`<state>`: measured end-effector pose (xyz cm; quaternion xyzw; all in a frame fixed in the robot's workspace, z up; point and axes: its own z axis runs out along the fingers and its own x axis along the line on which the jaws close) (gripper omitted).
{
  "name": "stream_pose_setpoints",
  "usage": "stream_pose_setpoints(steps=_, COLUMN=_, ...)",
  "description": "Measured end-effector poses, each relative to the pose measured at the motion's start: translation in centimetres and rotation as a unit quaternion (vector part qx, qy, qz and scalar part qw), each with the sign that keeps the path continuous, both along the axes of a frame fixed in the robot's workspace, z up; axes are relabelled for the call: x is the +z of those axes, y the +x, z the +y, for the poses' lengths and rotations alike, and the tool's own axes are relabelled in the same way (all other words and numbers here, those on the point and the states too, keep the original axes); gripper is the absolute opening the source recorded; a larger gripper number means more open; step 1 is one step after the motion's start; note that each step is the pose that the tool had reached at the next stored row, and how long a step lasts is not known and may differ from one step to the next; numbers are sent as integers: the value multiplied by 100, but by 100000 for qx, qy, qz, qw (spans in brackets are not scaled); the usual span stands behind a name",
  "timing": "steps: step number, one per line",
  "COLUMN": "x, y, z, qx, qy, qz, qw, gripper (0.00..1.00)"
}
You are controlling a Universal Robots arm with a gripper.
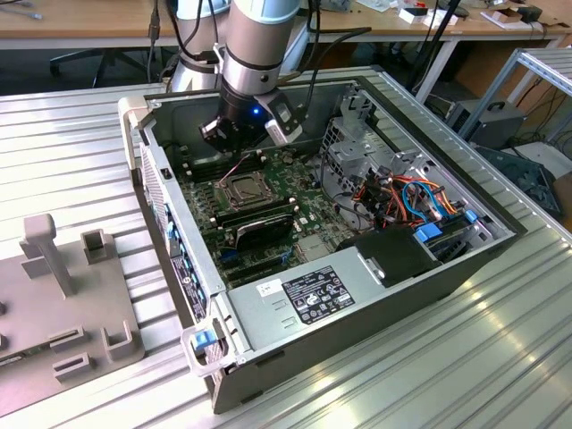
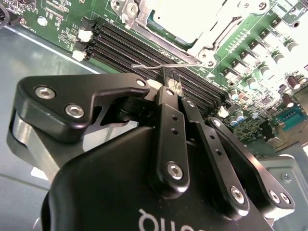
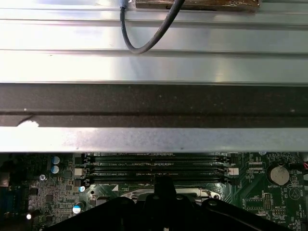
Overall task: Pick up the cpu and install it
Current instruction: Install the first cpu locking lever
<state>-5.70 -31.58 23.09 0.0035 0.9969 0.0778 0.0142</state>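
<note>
Second wrist view: gripper jaws pinched together, gripping nothing clear; cpu sits in socket just beyond the tips, over ram slots.

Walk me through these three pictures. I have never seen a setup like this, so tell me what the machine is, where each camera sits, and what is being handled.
The machine is a robot arm with a black gripper at its end. The exterior view looks from off the arm at an open computer case lying on a ribbed metal table. The arm reaches down into the case, over the green motherboard. Both wrist views come from cameras riding on the arm. In the second wrist view the gripper's fingers are closed together beside the black memory slots, near a thin wire lever. Past it sits the cpu, its pale metal top inside the socket's metal frame. The first wrist view shows those slots and the case wall.
</note>
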Motion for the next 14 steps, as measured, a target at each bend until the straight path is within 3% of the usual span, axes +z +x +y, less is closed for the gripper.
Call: stream_pose_setpoints(steps=14, x=-51, y=54, z=-11, qx=11, qy=-7, qz=4, qw=100000, gripper=11)
